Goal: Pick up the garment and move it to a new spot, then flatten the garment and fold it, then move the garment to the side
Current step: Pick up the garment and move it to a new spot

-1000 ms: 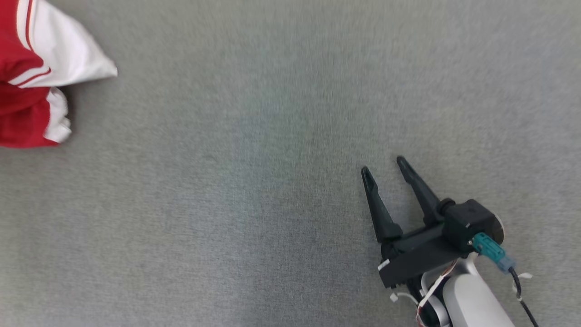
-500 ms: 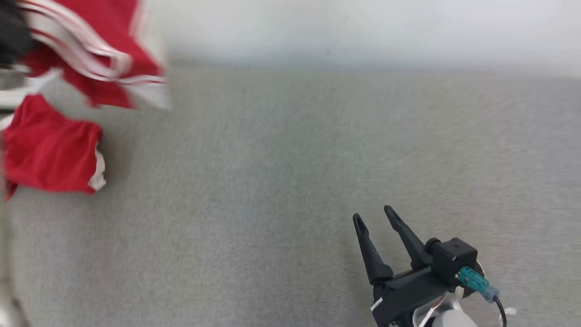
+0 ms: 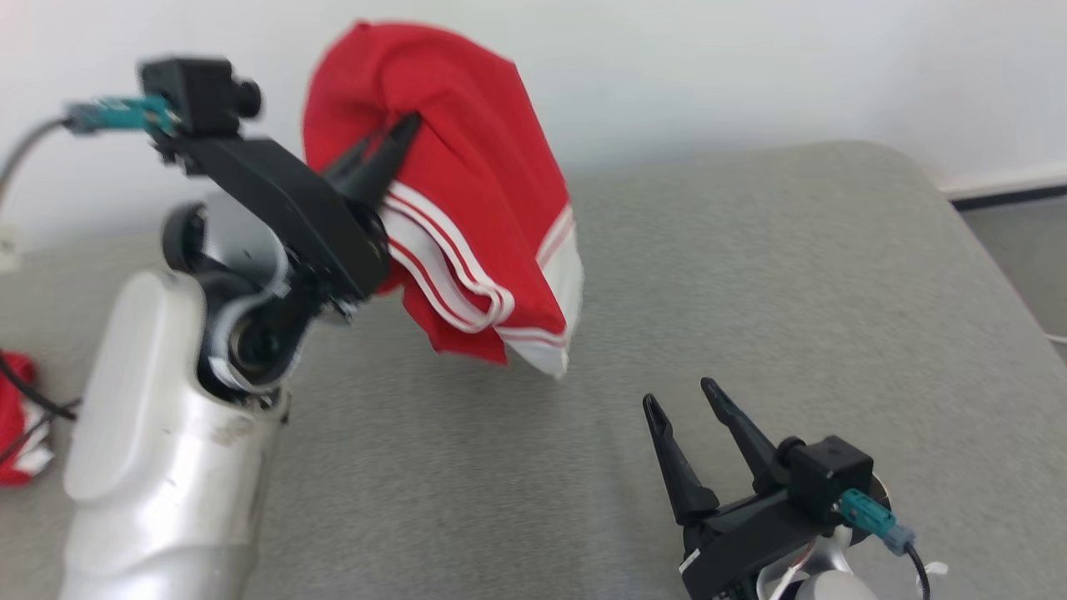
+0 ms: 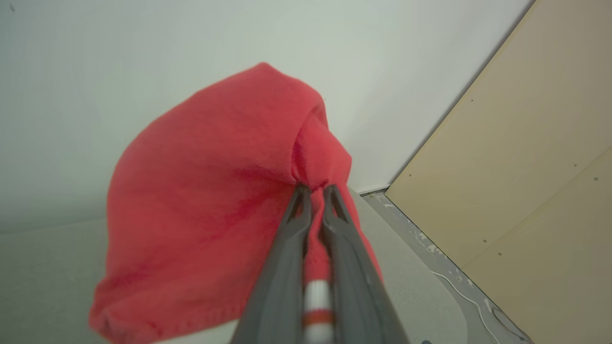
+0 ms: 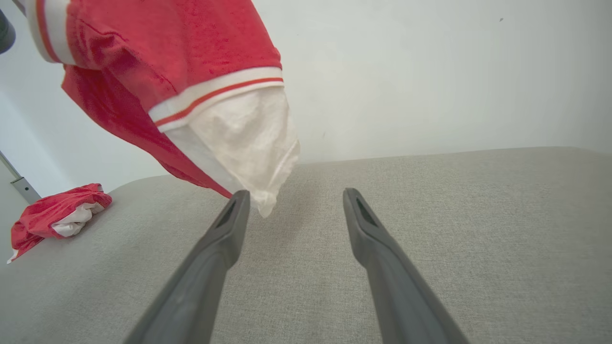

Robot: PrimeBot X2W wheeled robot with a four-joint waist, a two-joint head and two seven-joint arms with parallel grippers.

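Note:
A red garment (image 3: 467, 192) with white bands and stripes hangs in the air above the grey table (image 3: 750, 275), bunched and drooping. My left gripper (image 3: 400, 137) is shut on a fold of the garment (image 4: 215, 191), its fingers (image 4: 291, 229) pinching the red cloth high up. The garment (image 5: 158, 71) dangles with its white end just above and left of my right gripper (image 5: 294, 196). That right gripper (image 3: 679, 396) stands open low at the near right of the table, with nothing between its fingers.
A second red and white cloth heap (image 5: 57, 217) (image 3: 17, 417) lies at the table's left end, also glimpsed behind my left forearm. A pale wall (image 3: 750, 67) backs the table. The table's right edge drops to a floor with a cable (image 4: 459, 296) and a tan panel (image 4: 526, 181).
The head camera has tilted up, bringing the wall and my left arm into view. The garment has been lifted off the table and carried right toward the middle. The right gripper stays open.

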